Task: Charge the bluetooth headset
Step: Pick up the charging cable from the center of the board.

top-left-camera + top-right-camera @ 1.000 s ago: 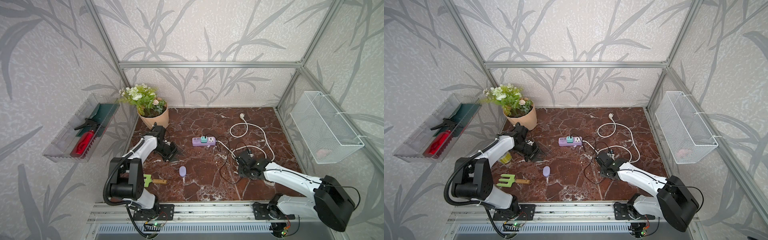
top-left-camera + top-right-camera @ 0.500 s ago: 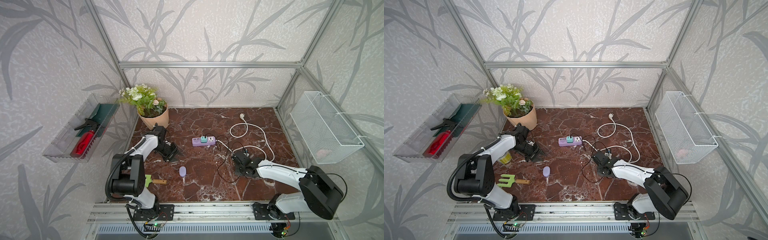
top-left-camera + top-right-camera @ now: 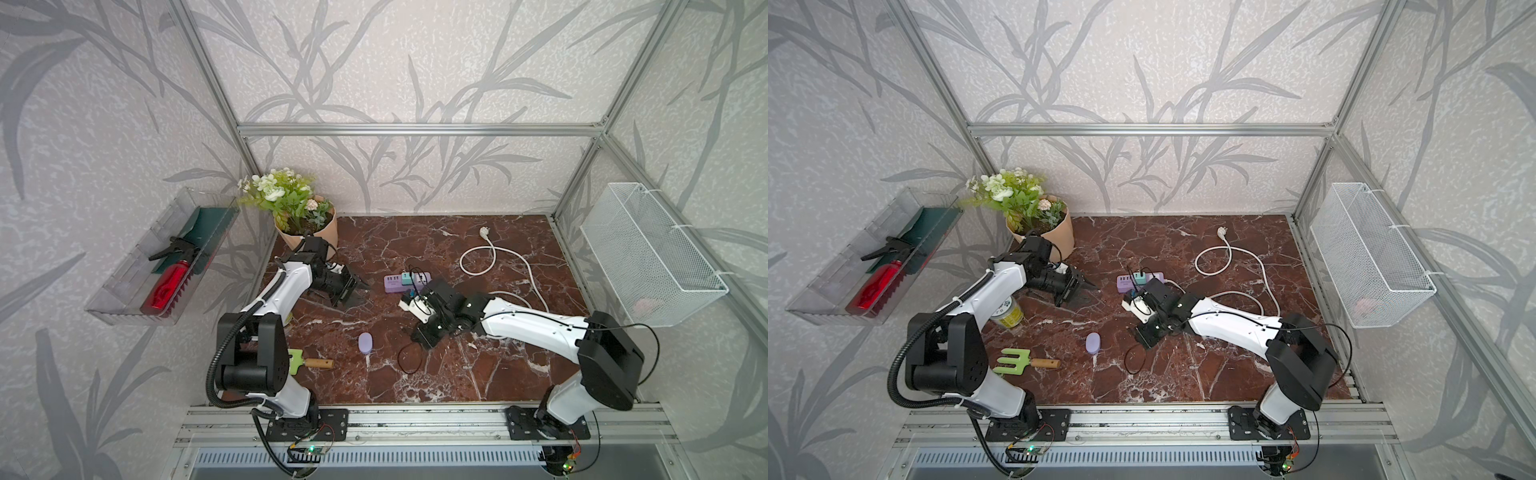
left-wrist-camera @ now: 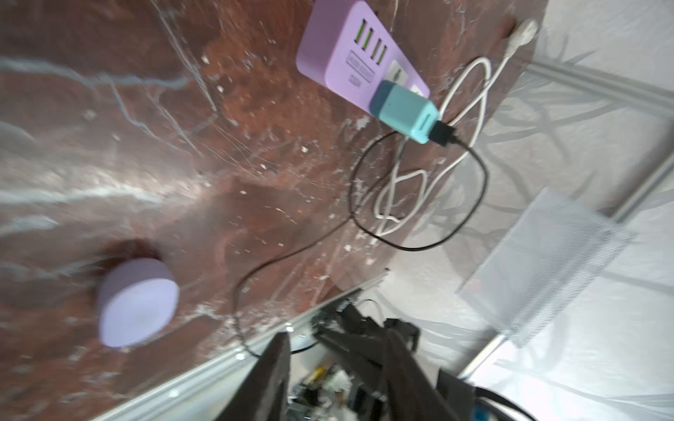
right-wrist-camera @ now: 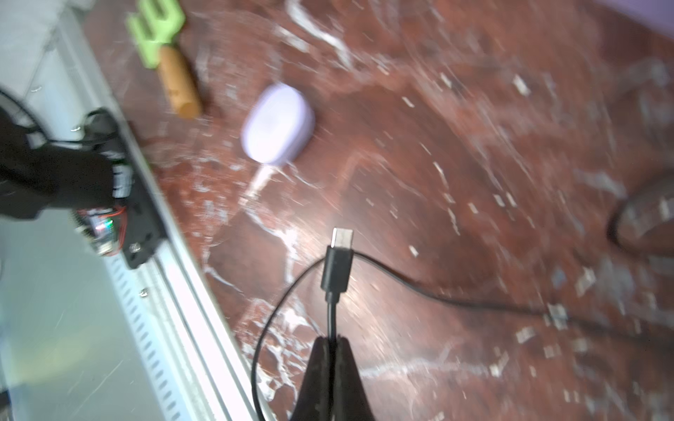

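The bluetooth headset point(image 3: 365, 343) point(image 3: 1093, 343) is a pale-lavender oval case lying on the marble floor, also seen in the left wrist view point(image 4: 136, 302) and the right wrist view point(image 5: 277, 124). My right gripper point(image 5: 332, 340) point(image 3: 423, 336) is shut on a thin black charging cable point(image 5: 331, 313) just behind its plug point(image 5: 337, 262), which points toward the case from a short way to its right. The cable runs back to a teal adapter point(image 4: 405, 109) on the purple power strip point(image 3: 395, 283) point(image 4: 350, 58). My left gripper point(image 3: 353, 291) point(image 4: 335, 364) hovers open and empty, behind and left of the case.
A flower pot point(image 3: 307, 232) stands at the back left, with a can point(image 3: 1007, 313) under my left arm. A green hand rake point(image 3: 305, 360) lies left of the case. A white cord point(image 3: 490, 257) loops at the back right. A wire basket point(image 3: 648, 257) and a tool tray point(image 3: 166, 266) hang on the side walls.
My right gripper has shut on the black cable and carried its plug end leftward toward the case. The left gripper has hardly moved.
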You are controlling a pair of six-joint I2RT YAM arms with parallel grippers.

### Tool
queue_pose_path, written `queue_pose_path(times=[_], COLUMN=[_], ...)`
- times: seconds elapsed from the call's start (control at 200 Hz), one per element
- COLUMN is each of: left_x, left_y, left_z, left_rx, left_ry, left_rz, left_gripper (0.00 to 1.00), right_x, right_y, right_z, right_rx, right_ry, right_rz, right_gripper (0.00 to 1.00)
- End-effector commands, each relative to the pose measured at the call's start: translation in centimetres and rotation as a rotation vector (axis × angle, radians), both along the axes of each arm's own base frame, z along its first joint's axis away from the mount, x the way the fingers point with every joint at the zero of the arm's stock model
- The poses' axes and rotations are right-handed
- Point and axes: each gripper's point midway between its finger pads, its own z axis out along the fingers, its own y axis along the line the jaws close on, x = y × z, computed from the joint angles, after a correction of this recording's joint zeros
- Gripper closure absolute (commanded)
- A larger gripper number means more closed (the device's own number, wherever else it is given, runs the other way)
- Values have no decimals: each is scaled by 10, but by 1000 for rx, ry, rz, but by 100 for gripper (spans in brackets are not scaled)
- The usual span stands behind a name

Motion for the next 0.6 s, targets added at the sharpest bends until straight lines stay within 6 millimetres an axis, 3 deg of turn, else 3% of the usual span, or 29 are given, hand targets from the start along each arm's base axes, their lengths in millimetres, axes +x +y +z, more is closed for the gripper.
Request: queue_pose_path(times=[0.0,0.165,0.41,0.595], left_x=[-1,-5,-4,-2], left_y=[-11,-14,-16,-20], left_z=[32,45,54,65], left_rx=[-132,-163,-189,-204], left_ry=[-40,-58,-63,-94], left_rz=[1,-1,1,-3], left_gripper=[69,70,70,72], right_x=[-11,13,50,74], right_y=[10,20,8,8], right_z=[15,57,70,87], right_rx=[-7,-3,-118,-103], right_ry=[-47,-231,-477,-540], right_rz=[238,305,298,286], right_gripper=[100,100,100,100])
